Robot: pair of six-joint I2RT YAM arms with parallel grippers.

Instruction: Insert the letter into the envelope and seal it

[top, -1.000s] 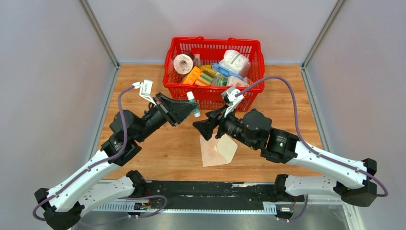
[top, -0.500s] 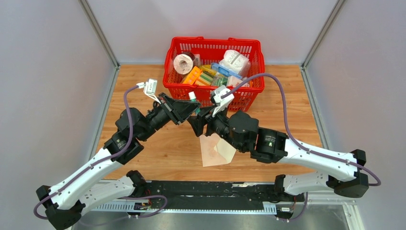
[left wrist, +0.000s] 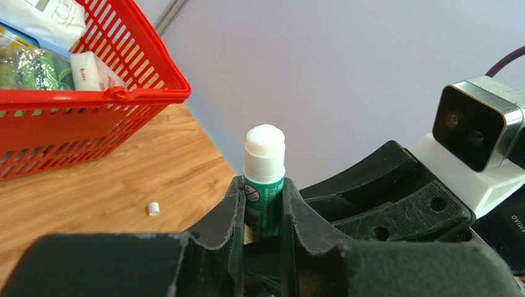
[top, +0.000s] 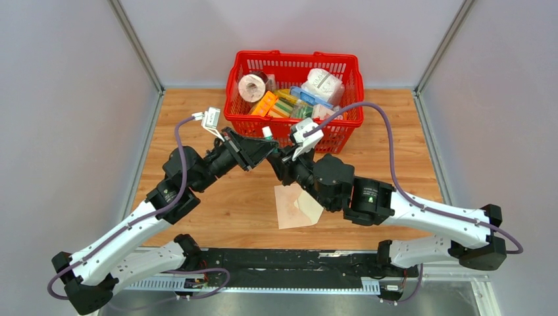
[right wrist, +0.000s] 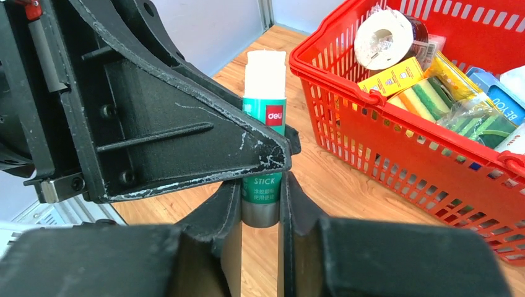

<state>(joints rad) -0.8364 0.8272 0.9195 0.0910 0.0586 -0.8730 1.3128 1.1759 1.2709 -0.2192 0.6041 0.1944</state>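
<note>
Both arms are meeting over the table [top: 217, 204], just in front of the red basket [top: 296, 55].

L gripper [left wrist: 263, 210]: fingers are clamping a glue stick [left wrist: 264, 179] at its green-labelled body. The stick is standing upright between the pads, with its white top sticking out above the finger ends. Grip is looking firm, contact on both sides.

R gripper [right wrist: 260, 204]: coming in from the opposite side, fingers are flanking the same stick at its grey lower end, below the L gripper's hold. Both pads are appearing to press on the stick w/ no gap showing in the R wrist view. So the stick is being held by both grippers at once, L higher and R lower.

Envelope [top: 286, 212]: lying flat on the table, near edge side, below the R gripper and forearm. It is not being touched by either gripper, and its upper part is hidden under the R arm.

Letter [top: 313, 205]: the paler sheet is lying flat on the table too, turned at an angle, overlapping the envelope's right side and showing outside it. Cannot tell which is on top at the overlap.

Misc.: a small white item [left wrist: 154, 208] is sitting on the table near the basket; too small to ID. Basket is holding tape rolls, sponges and packets.
</note>
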